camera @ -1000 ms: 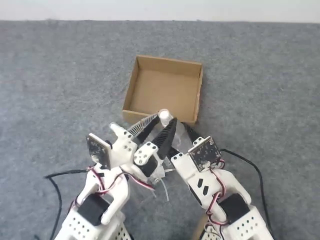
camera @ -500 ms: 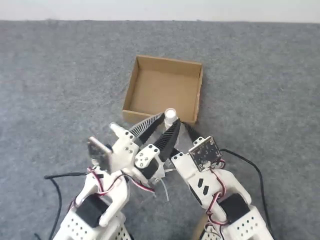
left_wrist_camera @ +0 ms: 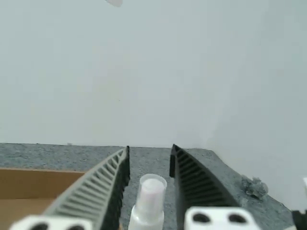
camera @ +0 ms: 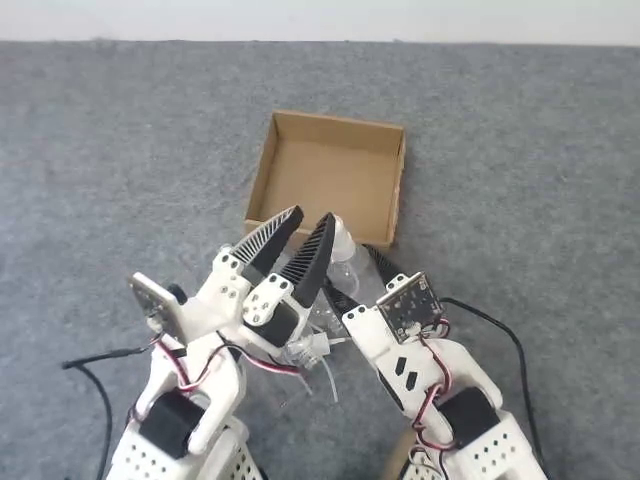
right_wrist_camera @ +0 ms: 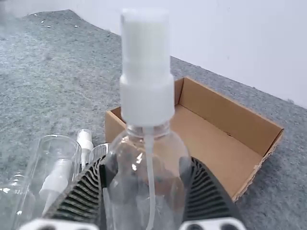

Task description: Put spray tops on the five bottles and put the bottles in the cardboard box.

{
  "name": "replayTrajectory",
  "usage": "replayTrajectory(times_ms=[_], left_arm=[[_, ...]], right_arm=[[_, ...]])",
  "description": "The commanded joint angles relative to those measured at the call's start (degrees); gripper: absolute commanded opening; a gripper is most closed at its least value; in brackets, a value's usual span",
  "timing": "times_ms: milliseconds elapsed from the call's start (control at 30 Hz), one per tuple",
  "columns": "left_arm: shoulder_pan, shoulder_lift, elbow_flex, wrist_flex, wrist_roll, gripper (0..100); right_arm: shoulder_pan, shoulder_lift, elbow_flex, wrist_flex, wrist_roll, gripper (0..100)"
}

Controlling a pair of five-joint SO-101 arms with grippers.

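My right gripper [right_wrist_camera: 147, 165] is shut on a clear round bottle [right_wrist_camera: 144, 187], held upright just in front of the cardboard box [right_wrist_camera: 230, 120]. A white spray top [right_wrist_camera: 145, 72] sits on the bottle's neck, its tube hanging inside. In the high view the bottle [camera: 346, 268] stands at the near wall of the box [camera: 397, 190], with the right gripper [camera: 352, 275] in plain sight around it. My left gripper [camera: 313, 214] is raised beside it, open. In the left wrist view the spray top [left_wrist_camera: 151, 191] stands between the left gripper's [left_wrist_camera: 149, 149] fingers without touching them.
Several clear bottles and loose spray tops [right_wrist_camera: 53, 167] lie on the grey carpet beside the held bottle, seen in the high view between the two arms [camera: 308, 350]. The box is open-topped with a bare floor. Cables trail by both arm bases.
The left gripper was around the spray top over the bottle; it has drawn back to the left. The right gripper keeps the bottle in place.
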Motion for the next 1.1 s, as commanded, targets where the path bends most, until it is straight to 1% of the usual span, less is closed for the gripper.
replayTrajectory(times_ms=[0, 100, 233, 300, 367, 467, 567, 700, 800, 933, 1067], left_arm=[[-0.1, -1.1, -0.2, -1.8, 0.6, 13], [-0.7, -1.1, 2.2, -2.0, 0.5, 13], [-4.8, -0.9, 3.1, -1.8, 0.5, 13], [-5.7, -0.8, 3.8, -1.8, 0.5, 13], [-5.5, -0.8, 5.1, -1.8, -1.5, 13], [-2.1, -0.9, 7.1, -1.8, -5.5, 13], [0.0, -1.0, 7.6, -1.8, -5.9, 13], [-0.2, -1.1, 7.3, -1.8, -5.9, 13], [-2.9, -1.1, 7.3, -2.1, -5.7, 13], [-8.4, -1.1, 5.3, -2.1, -5.4, 13], [-10.2, -1.1, 5.1, -2.1, -1.8, 13]], right_arm=[[-0.4, -1.4, 0.8, 0.7, 1.0, 0.6], [-0.4, -1.4, 0.8, 0.7, 1.0, 0.6], [-0.4, -1.4, 0.8, 0.7, 1.1, 0.6], [-0.4, -1.4, 0.8, 0.7, 1.1, 0.6], [-0.5, -1.4, 0.8, 0.7, 1.1, 0.6], [-0.6, -1.4, 0.9, 0.7, 1.1, 0.6], [-0.4, -1.4, 1.0, 0.7, 1.1, 0.6], [-0.4, -1.4, 0.8, 0.7, 1.1, 0.6], [-0.2, -1.4, 0.5, 0.7, 1.1, 0.6], [1.9, -1.4, -0.3, 0.7, 1.0, 0.6], [2.5, -1.4, -1.1, 0.7, 0.8, 0.6]])
